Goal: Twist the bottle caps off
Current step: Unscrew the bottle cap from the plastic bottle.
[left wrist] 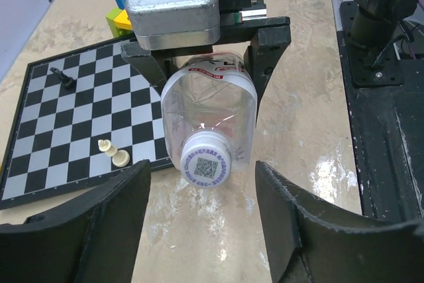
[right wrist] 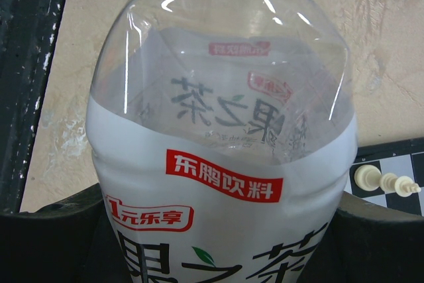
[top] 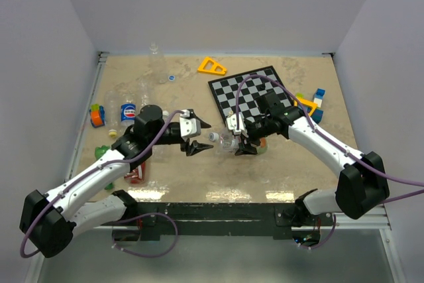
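Right pincer (left wrist: 209, 64) pinches bottle (left wrist: 209, 114) body: likely light, crushable. Left pincer (left wrist: 202, 193) spread astride cap (left wrist: 207, 162); take its rim.

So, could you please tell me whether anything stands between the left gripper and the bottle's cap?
Nothing visible does. The cap points straight at the open left gripper, level with its fingertips, with nothing in between. The right gripper holds the bottle by its body, behind the cap.

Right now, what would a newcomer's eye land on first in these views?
The white-labelled bottle, centre of the overhead view, lies sideways, clamped in the right gripper. Its white cap points at the left gripper, whose open fingers flank it without touching. Behind lies a chessboard with a few pieces.
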Available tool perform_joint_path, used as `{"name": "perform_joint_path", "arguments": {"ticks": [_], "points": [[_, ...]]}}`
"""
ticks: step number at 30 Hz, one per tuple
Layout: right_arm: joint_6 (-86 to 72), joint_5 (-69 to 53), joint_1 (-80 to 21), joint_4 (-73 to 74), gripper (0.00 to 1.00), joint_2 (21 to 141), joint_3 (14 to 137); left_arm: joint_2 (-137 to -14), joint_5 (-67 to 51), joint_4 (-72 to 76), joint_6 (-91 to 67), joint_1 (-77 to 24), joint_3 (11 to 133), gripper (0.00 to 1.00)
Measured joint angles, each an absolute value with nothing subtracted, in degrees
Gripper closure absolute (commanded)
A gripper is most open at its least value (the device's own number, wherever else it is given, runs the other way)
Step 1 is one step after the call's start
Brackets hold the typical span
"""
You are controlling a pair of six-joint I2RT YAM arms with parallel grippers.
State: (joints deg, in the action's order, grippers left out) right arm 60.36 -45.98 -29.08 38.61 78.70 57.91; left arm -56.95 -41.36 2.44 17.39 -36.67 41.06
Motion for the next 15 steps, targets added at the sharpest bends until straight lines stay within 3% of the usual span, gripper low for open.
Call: {"name": "perform_joint_path", "arguments": {"ticks": [6, 11, 15], "points": [[60.51, -46.00, -29.08, 38.70, 0.91, 78.70, 57.91, -59.83, -42.78, 2.79, 16.47, -36.67, 42.17, 0.53], [60.53, -46.00, -29.08, 38.85, 0.91, 78.70, 57.91, -60.36, -43.97, 3.62, 15.55, -36.67, 42.33, 0.60], [60.60, -45.98, -29.08, 39.16, 0.91, 78.70, 57.91, -60.80, -44.84, 4.01, 14.87, -36.64, 42.33, 0.72]]}}
